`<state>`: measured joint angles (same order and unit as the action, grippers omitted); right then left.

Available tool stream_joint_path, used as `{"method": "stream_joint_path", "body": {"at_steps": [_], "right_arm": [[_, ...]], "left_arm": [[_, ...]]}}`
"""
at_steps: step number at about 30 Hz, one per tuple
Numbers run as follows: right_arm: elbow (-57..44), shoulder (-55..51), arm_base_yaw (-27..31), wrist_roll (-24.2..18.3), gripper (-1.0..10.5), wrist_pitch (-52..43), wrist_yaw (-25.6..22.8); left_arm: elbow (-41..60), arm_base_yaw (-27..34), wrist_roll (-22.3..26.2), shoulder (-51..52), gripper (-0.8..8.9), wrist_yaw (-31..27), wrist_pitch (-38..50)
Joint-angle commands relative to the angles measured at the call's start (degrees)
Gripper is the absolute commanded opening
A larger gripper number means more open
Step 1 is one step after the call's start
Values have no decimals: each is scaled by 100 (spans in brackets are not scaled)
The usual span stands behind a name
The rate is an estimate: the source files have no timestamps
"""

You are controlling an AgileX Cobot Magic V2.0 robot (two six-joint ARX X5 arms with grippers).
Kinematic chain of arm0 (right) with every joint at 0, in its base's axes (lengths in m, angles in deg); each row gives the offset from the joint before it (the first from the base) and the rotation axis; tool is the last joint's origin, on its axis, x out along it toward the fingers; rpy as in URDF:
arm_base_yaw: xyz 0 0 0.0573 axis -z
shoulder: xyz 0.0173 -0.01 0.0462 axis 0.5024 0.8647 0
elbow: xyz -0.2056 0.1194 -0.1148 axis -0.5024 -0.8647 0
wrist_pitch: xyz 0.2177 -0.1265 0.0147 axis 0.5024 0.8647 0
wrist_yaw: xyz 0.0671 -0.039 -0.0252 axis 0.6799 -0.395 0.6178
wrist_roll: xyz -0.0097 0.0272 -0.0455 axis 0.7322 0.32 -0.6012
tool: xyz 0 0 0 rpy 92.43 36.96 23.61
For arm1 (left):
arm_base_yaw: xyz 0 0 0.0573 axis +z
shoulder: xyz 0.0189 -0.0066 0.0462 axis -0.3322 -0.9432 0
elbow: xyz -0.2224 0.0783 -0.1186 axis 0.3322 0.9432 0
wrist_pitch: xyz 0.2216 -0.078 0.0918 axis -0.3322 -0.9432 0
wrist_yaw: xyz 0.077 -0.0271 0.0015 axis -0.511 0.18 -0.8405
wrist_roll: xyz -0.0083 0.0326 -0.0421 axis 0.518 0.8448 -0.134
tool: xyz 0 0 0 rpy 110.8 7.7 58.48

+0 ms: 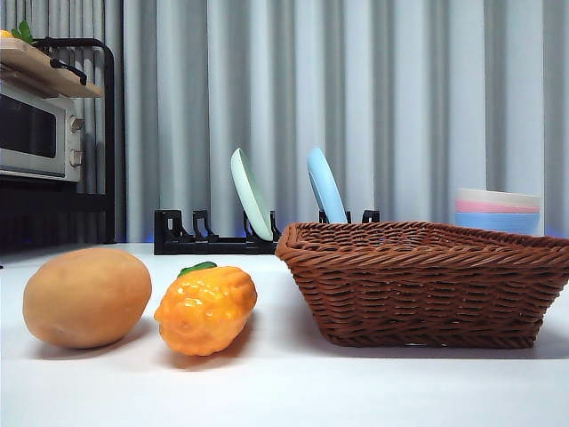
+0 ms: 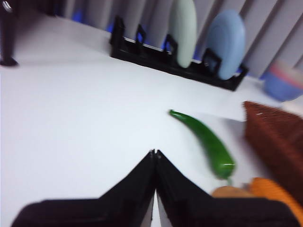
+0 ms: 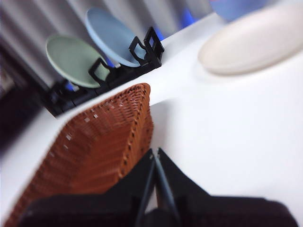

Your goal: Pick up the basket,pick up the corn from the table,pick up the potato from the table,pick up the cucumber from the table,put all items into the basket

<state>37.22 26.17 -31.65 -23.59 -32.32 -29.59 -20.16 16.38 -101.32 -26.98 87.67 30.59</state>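
Observation:
The brown wicker basket (image 1: 427,280) stands on the white table (image 1: 284,382) at the right; the right wrist view shows its rim (image 3: 94,142) beside my right gripper (image 3: 155,153), which is shut and empty. The tan potato (image 1: 86,296) and the orange-yellow corn (image 1: 206,308) lie side by side at the left front. The green cucumber (image 2: 206,142) lies on the table ahead of my left gripper (image 2: 155,153), which is shut and empty above the table. The corn's edge (image 2: 277,194) and the potato's edge (image 2: 232,191) show beside the left gripper.
A black dish rack (image 1: 213,236) holds a green plate (image 1: 251,193) and a blue plate (image 1: 325,185) at the back. Stacked bowls (image 1: 498,210) stand at the back right. A white plate (image 3: 255,40) lies beyond the basket. A microwave (image 1: 40,133) sits on a shelf at the far left.

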Motion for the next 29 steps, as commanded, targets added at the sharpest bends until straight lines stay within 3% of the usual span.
{"method": "stream_joint_path", "body": {"at_steps": [1,6,15,21,29], "right_arm": [[-61,-2,-7,1027,-16,33,173],[107,-2,-7,1023,-17,26,503],[1255,675,-7,323,-17,68,798],[2507,1803,-7,-680,-16,968,907],[4096,3373,-7,-2006,-16,2830,909]], "left_arm": [[81,2,-442,9,-3,212,90],[-2,2,-446,7,-6,680,442],[-1150,2,-402,-175,-7,951,-127],[-2061,2,94,-981,-7,1517,-640],[-3300,0,1187,-2610,-6,2396,-1777]]}}
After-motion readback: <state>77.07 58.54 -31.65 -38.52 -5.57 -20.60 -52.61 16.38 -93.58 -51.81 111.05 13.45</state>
